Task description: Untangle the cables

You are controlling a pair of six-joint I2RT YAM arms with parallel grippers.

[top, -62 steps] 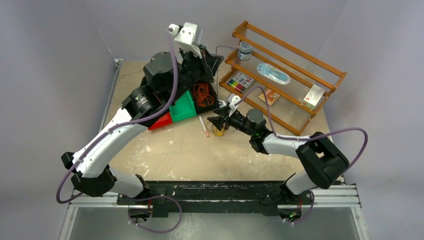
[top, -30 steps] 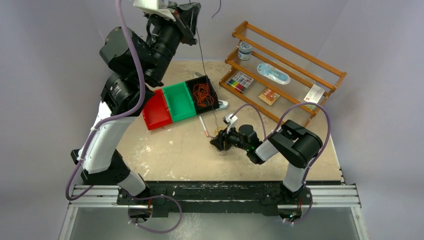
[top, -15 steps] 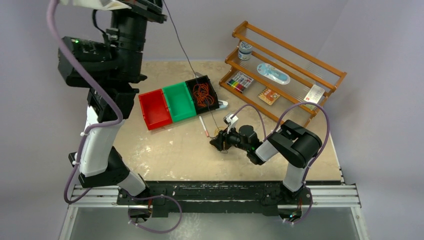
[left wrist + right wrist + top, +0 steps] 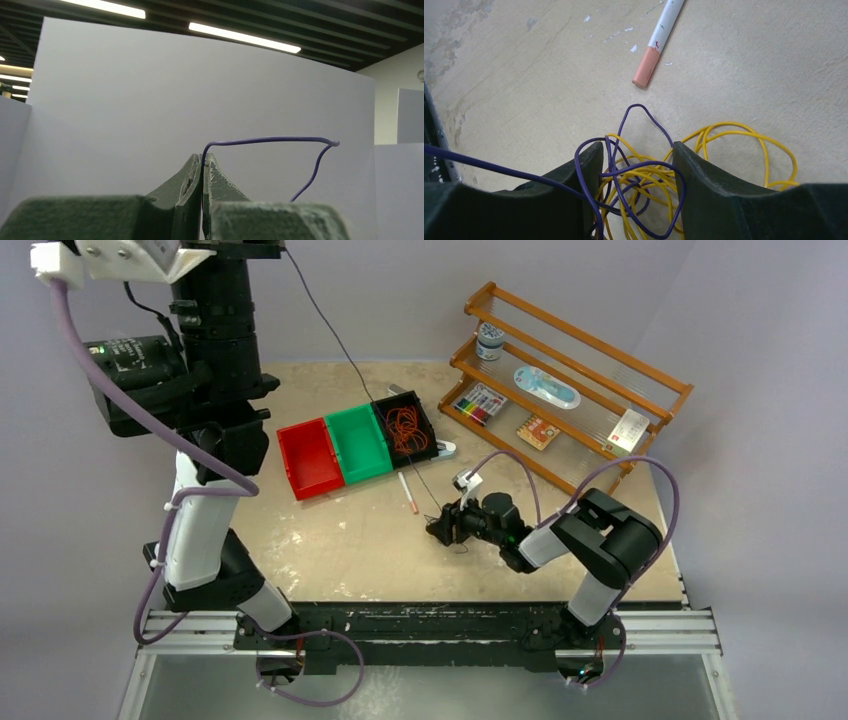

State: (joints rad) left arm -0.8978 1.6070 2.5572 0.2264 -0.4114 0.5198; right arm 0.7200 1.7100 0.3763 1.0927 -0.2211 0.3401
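While our left gripper (image 4: 202,161), raised high, pinched one thin purple wire (image 4: 270,140), our right gripper (image 4: 638,160) stood parted around the limp, springy cables (image 4: 729,134) near the bench's (image 4: 340,540) middle; we judged single strands best grasped beside crossings.

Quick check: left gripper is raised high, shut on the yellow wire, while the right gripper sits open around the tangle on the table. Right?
Not quite. The wire pinched in the left gripper is the purple wire, not a yellow one, as the left wrist view shows. The rest holds: the right gripper sits open around the tangle on the table.
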